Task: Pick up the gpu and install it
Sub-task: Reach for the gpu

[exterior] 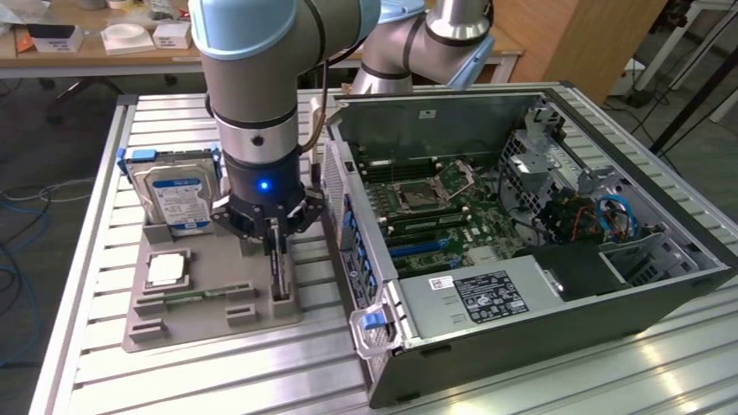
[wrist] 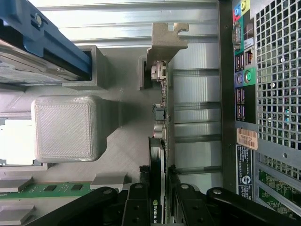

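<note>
The hand [exterior: 273,245] pinches the gpu [wrist: 160,117] across its upper edge, one finger on each face. The gpu stands on edge in a slot of the grey parts holder [exterior: 219,322], silver end bracket [wrist: 165,41] outermost. The holder lies on the table [exterior: 173,380], just beside the open computer case [exterior: 645,311]. Judged step: pick-up, with the grasp made and the card apparently still seated. The next move calls for a straight pull in the card's own plane, kept clear of the case's rear panel [wrist: 277,70].
</note>
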